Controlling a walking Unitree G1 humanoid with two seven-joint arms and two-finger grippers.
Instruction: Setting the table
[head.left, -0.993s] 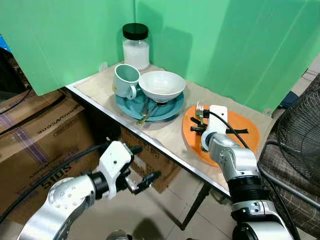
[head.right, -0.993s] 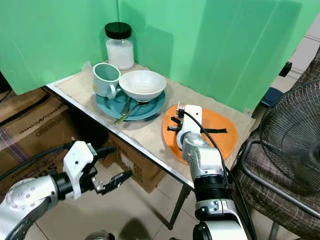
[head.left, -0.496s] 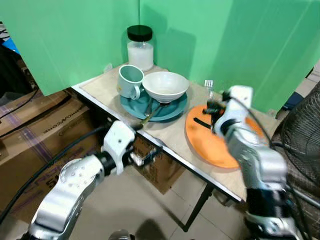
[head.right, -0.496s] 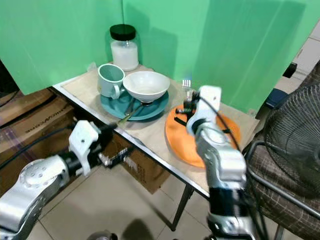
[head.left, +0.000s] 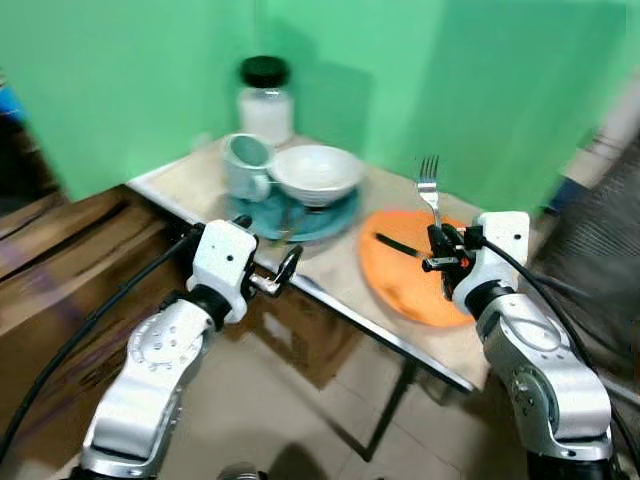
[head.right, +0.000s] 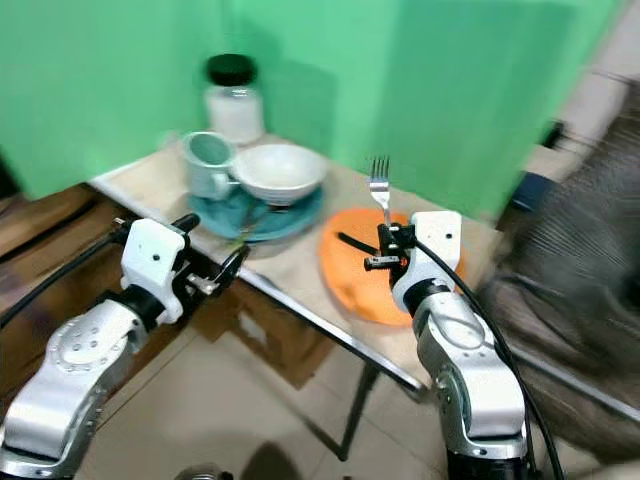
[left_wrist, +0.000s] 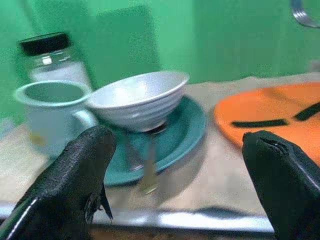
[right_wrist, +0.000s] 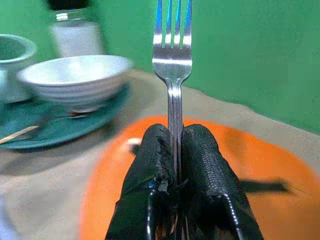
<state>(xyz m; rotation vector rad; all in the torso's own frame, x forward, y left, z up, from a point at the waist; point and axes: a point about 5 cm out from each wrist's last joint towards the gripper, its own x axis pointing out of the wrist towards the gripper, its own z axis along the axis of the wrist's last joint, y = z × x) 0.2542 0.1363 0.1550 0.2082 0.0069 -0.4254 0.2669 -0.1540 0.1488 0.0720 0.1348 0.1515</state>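
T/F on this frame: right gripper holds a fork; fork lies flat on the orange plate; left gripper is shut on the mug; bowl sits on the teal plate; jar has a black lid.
1. The right gripper holds a fork. True.
2. The fork lies flat on the orange plate. False: it stands upright, tines up, above the plate.
3. The left gripper is shut on the mug. False: its fingers are open, at the table edge, short of the mug.
4. The white bowl sits on the teal plate. True.
5. The jar has a black lid. True.
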